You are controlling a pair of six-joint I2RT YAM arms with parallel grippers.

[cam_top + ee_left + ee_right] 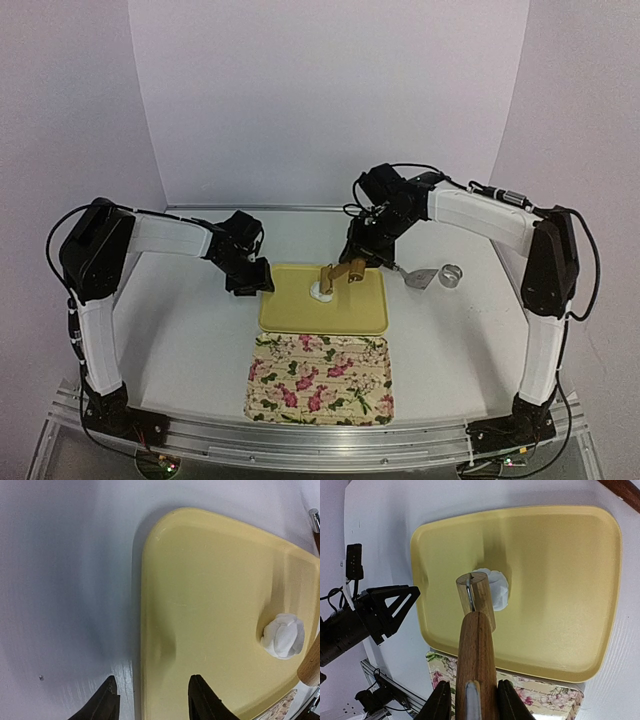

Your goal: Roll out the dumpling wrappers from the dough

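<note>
A small white lump of dough [321, 291] lies on the yellow tray [345, 318]. No flat round dumpling wrapper shows in any view. My right gripper [364, 262] is shut on the wooden handle of a small roller [341, 272], whose wooden head rests on or just over the dough. In the right wrist view my right gripper [471, 700] clamps the handle [476, 655], and the roller head [476, 599] partly hides the dough [497, 587]. My left gripper [152, 702] is open and empty, straddling the tray's left rim [145, 630]. The dough [284, 635] lies to its far right.
A floral tray [320, 378] lies in front of the yellow tray. A metal ring cutter [452, 275] and a scraper [418, 278] lie on the white table to the right. My left gripper [385, 609] also shows in the right wrist view, beside the tray.
</note>
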